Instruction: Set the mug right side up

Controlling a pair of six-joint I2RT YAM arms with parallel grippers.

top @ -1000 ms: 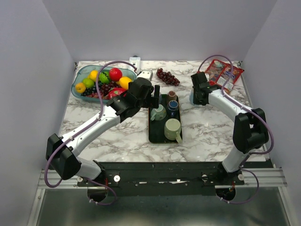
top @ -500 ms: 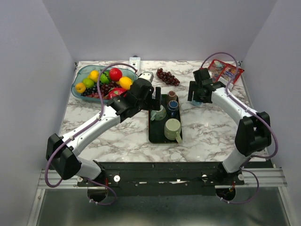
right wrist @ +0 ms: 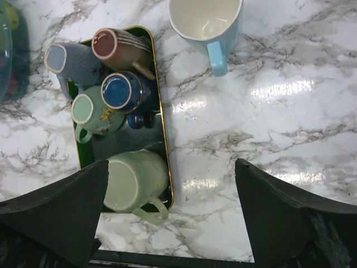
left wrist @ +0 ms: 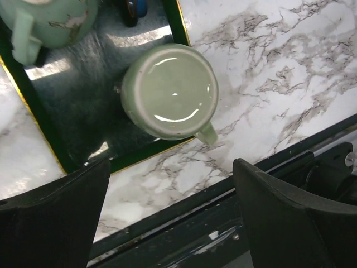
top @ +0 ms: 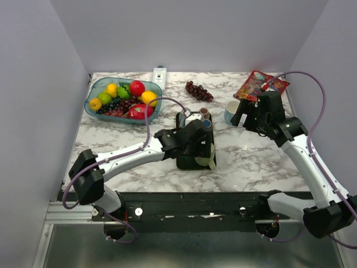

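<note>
A light blue mug stands upright on the marble, mouth up and handle toward me, right of the tray; it also shows in the top view as the blue mug. My right gripper hangs open above the table, apart from it, seen from above as the right gripper. My left gripper is open over the tray's near end, above an upside-down pale green mug. From above, the left gripper hides most of that mug.
The tray also holds a mint mug, a dark blue mug, a brown striped mug and a grey-blue mug. A fruit bowl, grapes, a white remote and a snack packet lie at the back.
My right gripper opened, let go of the light blue mug and rose above the table. My left arm moved from the tray's far end to its near end.
</note>
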